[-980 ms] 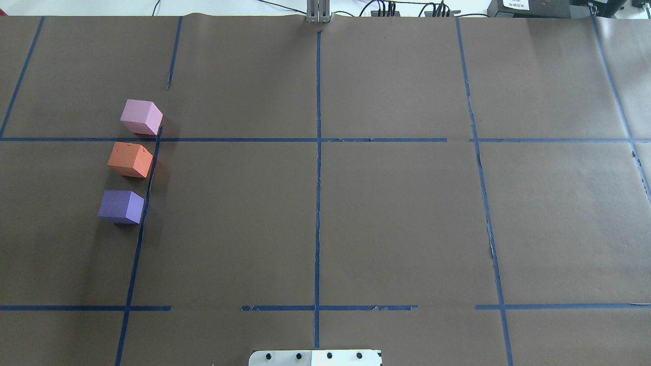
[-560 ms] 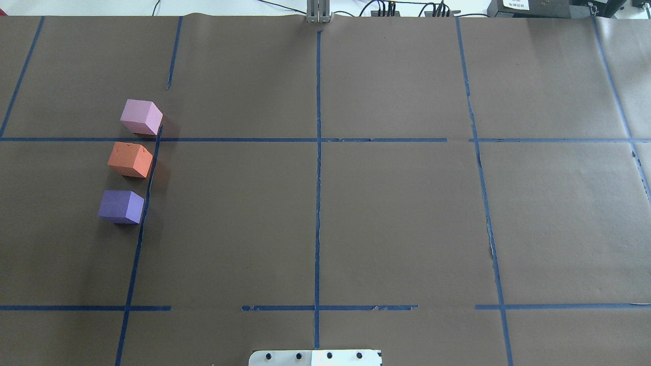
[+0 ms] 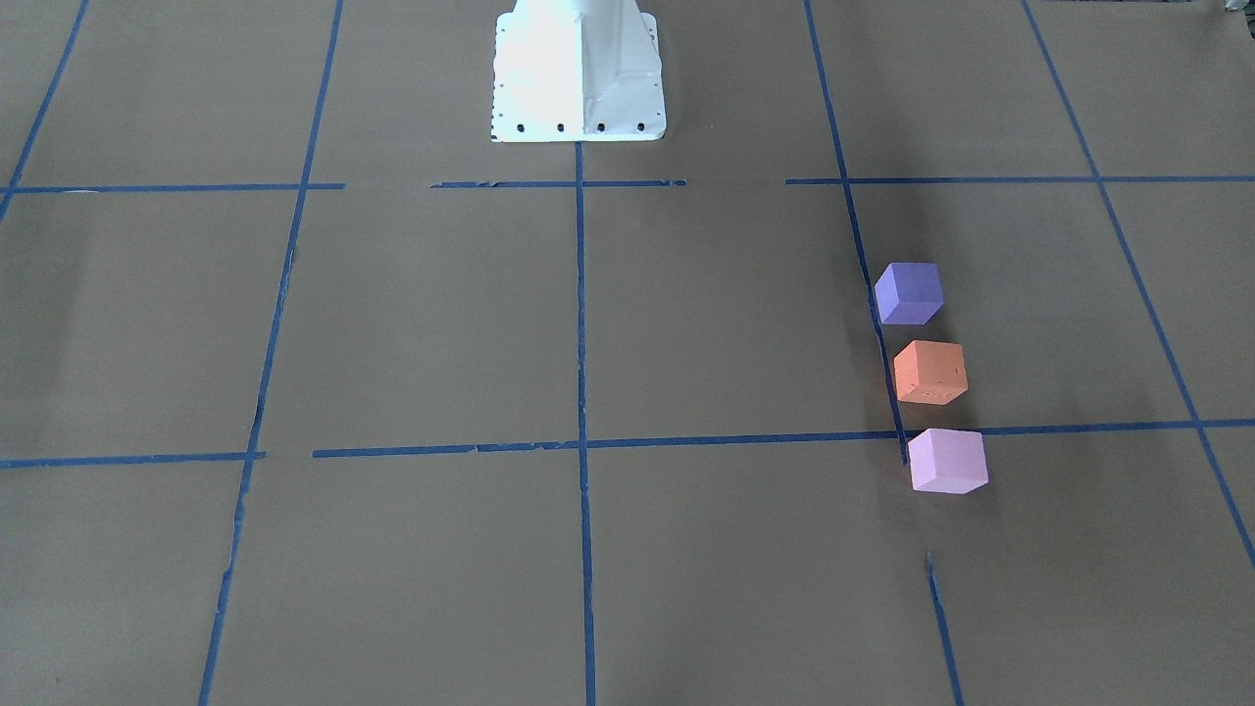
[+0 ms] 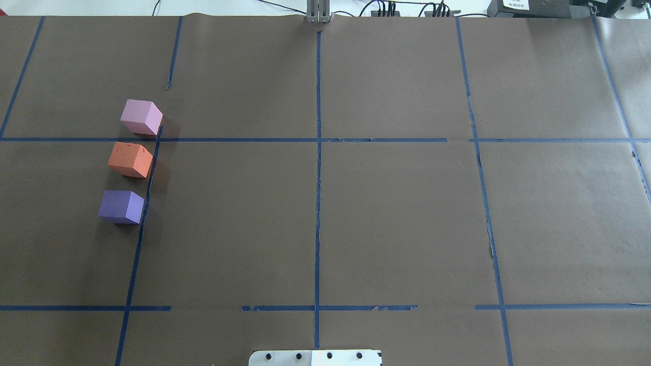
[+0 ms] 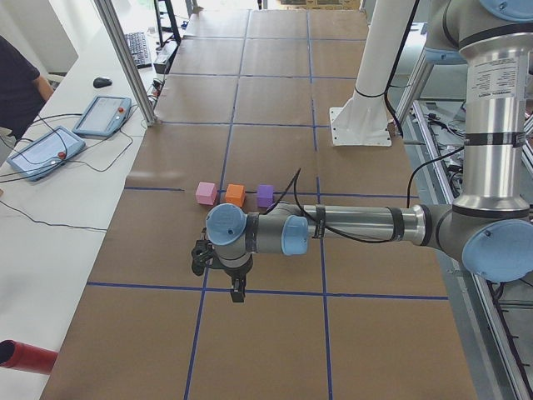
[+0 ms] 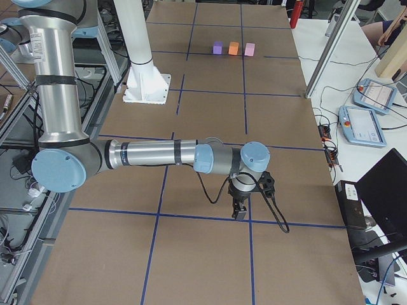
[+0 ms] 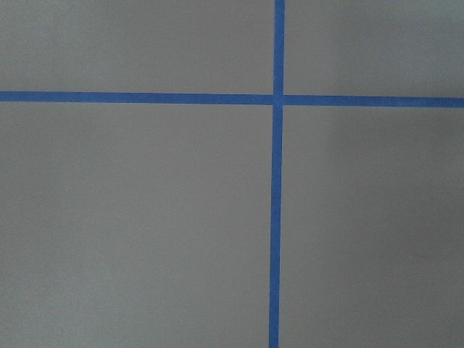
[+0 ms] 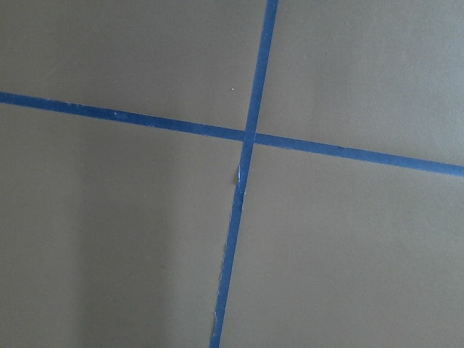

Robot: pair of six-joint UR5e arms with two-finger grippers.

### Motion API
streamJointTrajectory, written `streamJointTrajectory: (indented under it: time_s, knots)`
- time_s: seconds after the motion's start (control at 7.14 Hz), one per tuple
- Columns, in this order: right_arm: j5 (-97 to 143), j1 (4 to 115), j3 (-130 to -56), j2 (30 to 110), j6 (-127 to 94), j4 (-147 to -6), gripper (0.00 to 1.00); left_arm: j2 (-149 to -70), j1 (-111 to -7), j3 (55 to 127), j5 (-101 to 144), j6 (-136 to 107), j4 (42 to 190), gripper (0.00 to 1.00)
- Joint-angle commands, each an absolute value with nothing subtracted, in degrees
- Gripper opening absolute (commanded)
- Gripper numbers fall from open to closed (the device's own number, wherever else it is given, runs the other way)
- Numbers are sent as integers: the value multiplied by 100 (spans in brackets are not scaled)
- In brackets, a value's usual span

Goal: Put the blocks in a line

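Overhead exterior, left side: pink block (image 4: 141,117), orange block (image 4: 130,159) and violet block (image 4: 121,207) form a line, so seemingly nothing remains; whether left gripper (image 5: 237,292) and right gripper (image 6: 240,209) are wide or narrow, I cannot tell.

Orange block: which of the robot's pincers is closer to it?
Left. The left pincer hangs at the table end holding the orange block; the right pincer hangs far off, at the opposite end.

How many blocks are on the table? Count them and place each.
3, in a row on the robot's left side: pink-lilac block farthest from the base, orange block in the middle, blue-violet block nearest. None appears hidden.
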State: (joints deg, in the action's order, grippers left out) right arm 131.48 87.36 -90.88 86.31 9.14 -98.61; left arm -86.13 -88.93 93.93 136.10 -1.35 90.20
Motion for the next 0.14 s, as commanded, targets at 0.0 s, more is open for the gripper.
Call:
streamJointTrajectory:
  time_s: [0.0]
  knots:
    - [13148, 8736, -9088, 8631, 914, -9861, 100, -8631, -8956, 9396, 13606, -149, 9026, 100]
